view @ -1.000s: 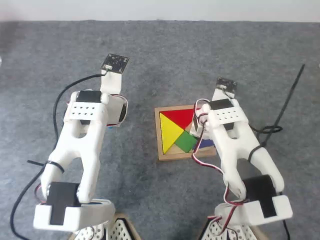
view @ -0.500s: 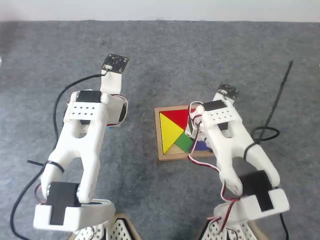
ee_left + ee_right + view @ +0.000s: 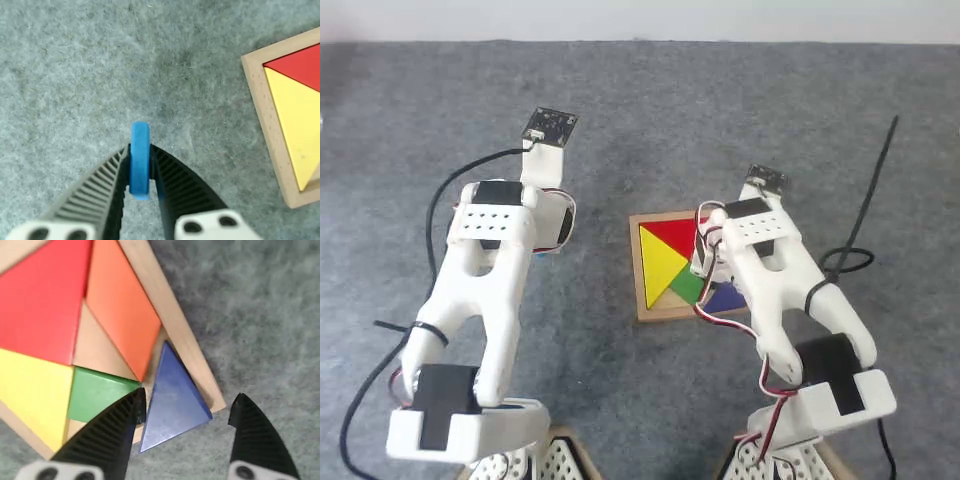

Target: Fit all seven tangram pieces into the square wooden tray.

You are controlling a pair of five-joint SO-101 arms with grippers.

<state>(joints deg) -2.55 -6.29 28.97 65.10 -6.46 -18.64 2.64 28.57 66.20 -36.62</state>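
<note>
The square wooden tray (image 3: pixel 650 312) lies between the arms and holds a red piece (image 3: pixel 675 235), a yellow piece (image 3: pixel 660 265) and a green piece (image 3: pixel 688 287). In the right wrist view an orange piece (image 3: pixel 120 305) sits beside the red one (image 3: pixel 40 295), with bare wood (image 3: pixel 100 352) between them and the green piece (image 3: pixel 95 397). A dark blue triangle (image 3: pixel 172 400) rests tilted across the tray's corner rim (image 3: pixel 200 372). My right gripper (image 3: pixel 188 399) is open and straddles it. Left of the tray, my left gripper (image 3: pixel 140 150) is shut on a light blue piece (image 3: pixel 140 135) held edge-on above the carpet.
Grey carpet (image 3: pixel 620 110) covers the table. A black cable (image 3: pixel 865 215) runs along the right side, near the right arm. Open carpet stretches behind the tray and between the two arms.
The right arm has swung a little to the left over the tray, and the dark blue triangle now shows more at the tray's near right corner. The left arm has not moved.
</note>
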